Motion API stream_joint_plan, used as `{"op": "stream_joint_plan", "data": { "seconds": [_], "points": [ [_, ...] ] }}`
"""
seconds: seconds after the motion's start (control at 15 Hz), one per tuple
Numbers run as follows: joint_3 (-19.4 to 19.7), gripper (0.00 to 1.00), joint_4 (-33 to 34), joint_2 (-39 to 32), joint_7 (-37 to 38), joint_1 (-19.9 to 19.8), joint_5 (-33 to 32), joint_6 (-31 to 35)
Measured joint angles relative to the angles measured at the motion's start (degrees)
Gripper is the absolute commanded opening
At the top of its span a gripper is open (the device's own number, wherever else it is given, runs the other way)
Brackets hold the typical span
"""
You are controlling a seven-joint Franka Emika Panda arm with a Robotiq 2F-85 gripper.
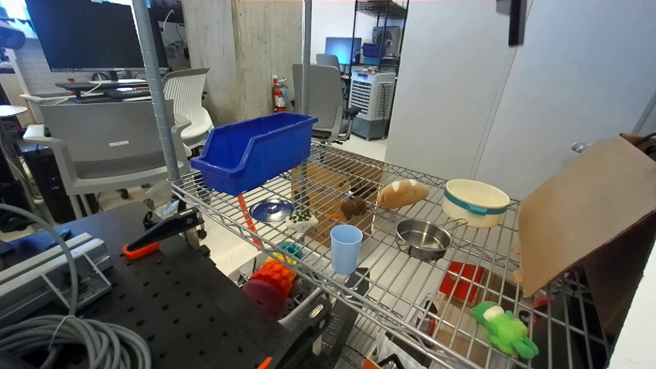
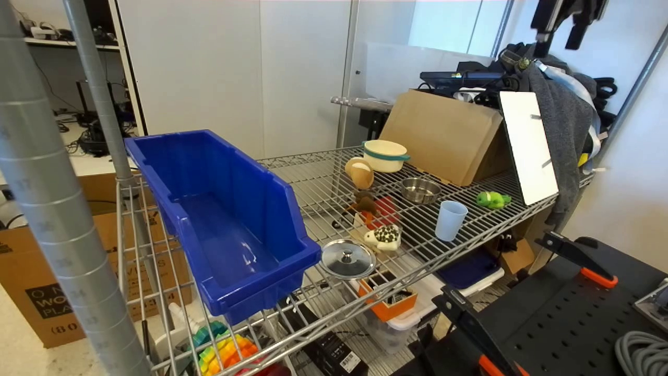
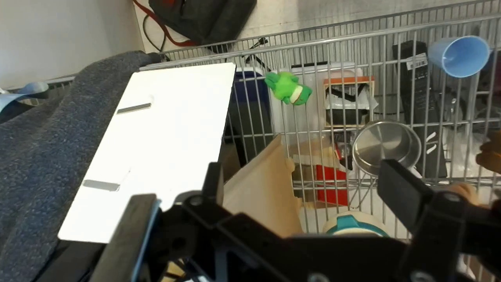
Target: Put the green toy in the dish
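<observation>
Messy workroom, wire shelf (image 1: pixel 382 316) standing in front of pale wall panels (image 1: pixel 451 92). In an exterior view I see the green toy (image 1: pixel 505 328) lying on the wires near the shelf's edge, close to a tilted cardboard box (image 1: pixel 584 205); cream dish (image 1: pixel 476 202) with teal band sits toward the opposite edge, well apart from the toy. Also on the shelf: steel bowl (image 1: pixel 423 241), blue cup (image 1: pixel 346 248), bread loaf (image 1: pixel 403 193), blue bin (image 1: pixel 274 151). In an exterior view, gripper (image 2: pixel 558 48) hangs at the top edge, fingers apart; toy lies between the cup and a tilted white board (image 2: pixel 528 149), apart from both. Dish is just beside the box, can't tell if touching. Wrist view: jaws spread wide, fingers well apart; toy lies on the wires beyond the fingertips, near a corner of the white board. Dish partly hidden behind the gripper body. Grey cloth (image 3: pixel 86 129) drapes along the board.
</observation>
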State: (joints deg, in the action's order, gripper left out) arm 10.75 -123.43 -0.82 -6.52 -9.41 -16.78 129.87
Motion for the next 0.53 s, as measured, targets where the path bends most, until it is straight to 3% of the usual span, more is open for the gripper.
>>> {"op": "stream_joint_plan", "data": {
  "seconds": [0.53],
  "points": [
    [-0.2,1.00,9.3,-24.1,0.5,-0.7,8.9,7.8]
  ]
}}
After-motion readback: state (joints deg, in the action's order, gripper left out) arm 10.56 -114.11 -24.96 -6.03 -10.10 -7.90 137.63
